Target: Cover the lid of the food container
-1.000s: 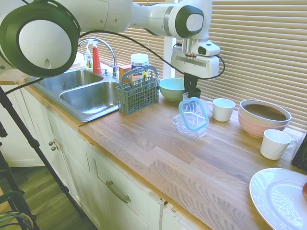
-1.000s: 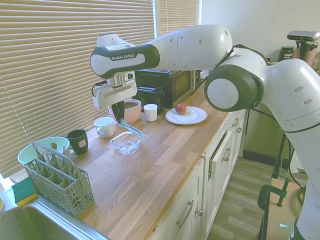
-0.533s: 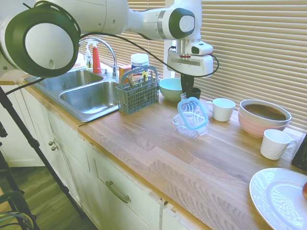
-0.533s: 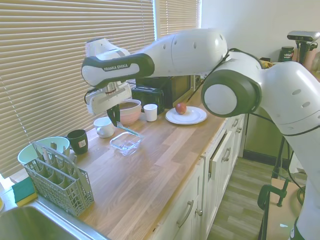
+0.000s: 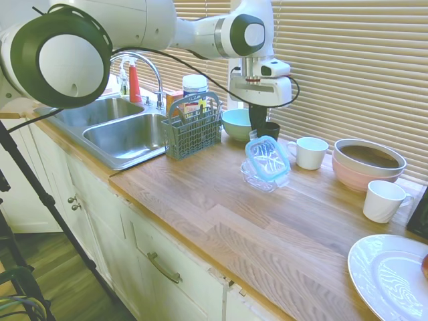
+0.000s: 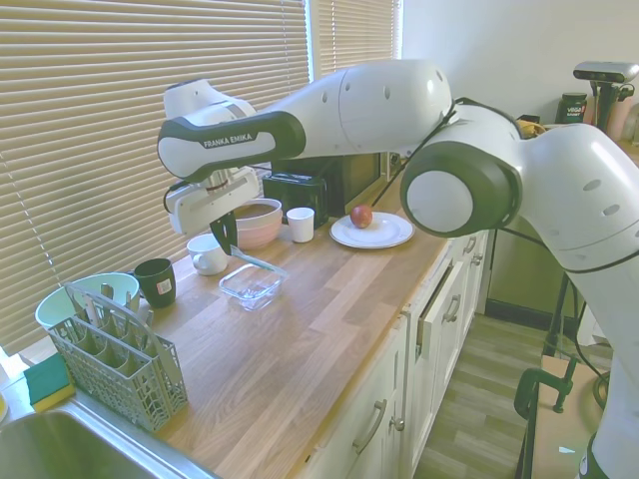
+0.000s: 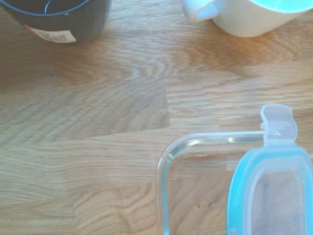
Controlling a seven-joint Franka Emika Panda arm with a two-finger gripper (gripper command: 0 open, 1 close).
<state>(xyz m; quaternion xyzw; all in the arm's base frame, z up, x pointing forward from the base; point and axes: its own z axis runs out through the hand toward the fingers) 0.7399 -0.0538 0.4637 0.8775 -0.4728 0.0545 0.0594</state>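
The gripper carried the lid toward the mint bowl

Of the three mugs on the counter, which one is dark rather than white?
The black mug by the mint-green round bowl, behind the pincer. The two other mugs are white and stand nearer the pink bowl.

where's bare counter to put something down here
Free: the front strip of worktop between the utensil caddy and the white plate. Crowded: the blinds side, with green bowl, food container, mugs and pink bowl.
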